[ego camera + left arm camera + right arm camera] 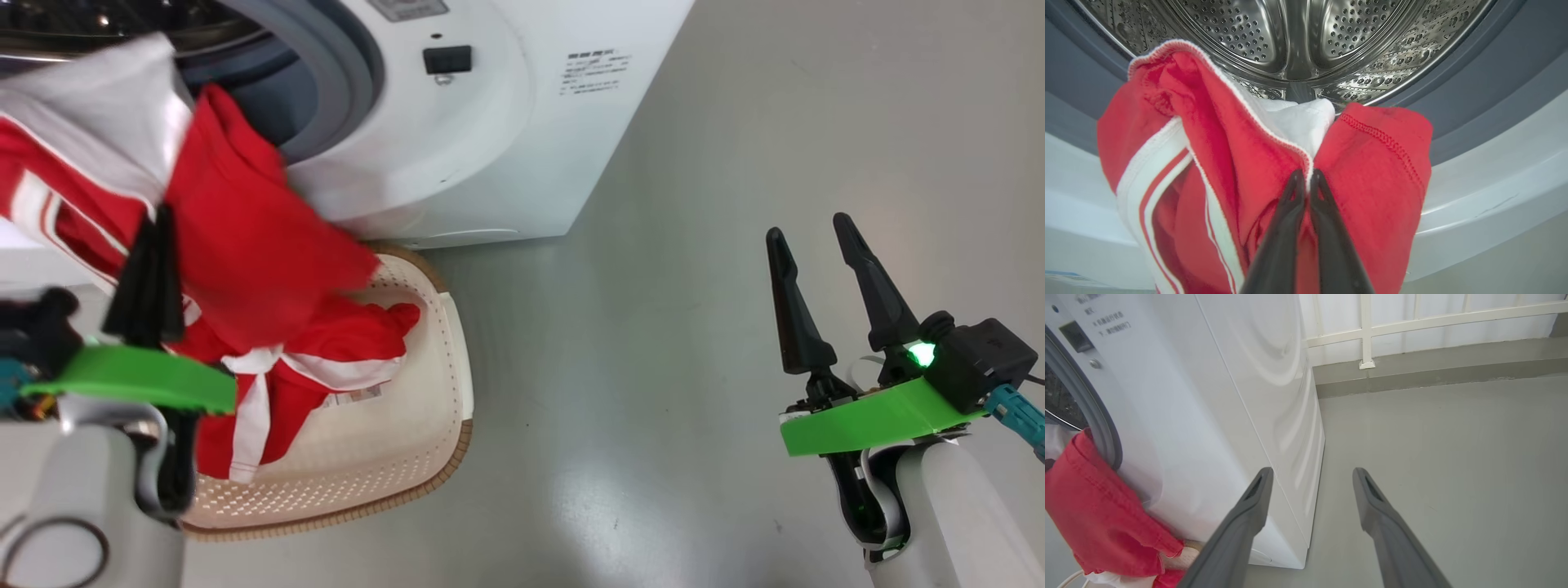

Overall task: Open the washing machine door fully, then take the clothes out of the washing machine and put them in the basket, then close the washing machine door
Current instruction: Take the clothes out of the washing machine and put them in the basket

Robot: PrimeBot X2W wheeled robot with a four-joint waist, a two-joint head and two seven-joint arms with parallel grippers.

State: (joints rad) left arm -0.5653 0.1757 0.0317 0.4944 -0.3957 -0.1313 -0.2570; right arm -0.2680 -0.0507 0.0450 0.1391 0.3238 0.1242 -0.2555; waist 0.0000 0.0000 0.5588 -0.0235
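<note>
Red white-striped clothes (245,237) hang upper left, pinched in my shut left claw (1306,181) above the cream perforated basket (457,384) already holding some; right claw (808,233) gapes empty. Left, I reckon: drop, close door.

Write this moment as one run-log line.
left gripper shut on red white-striped garment | right gripper open, empty | cream perforated plastic basket holds red clothes

The clothes (245,229) are red with white stripes, the perforated basket (441,359) cream, its rim seemingly brown.
</note>
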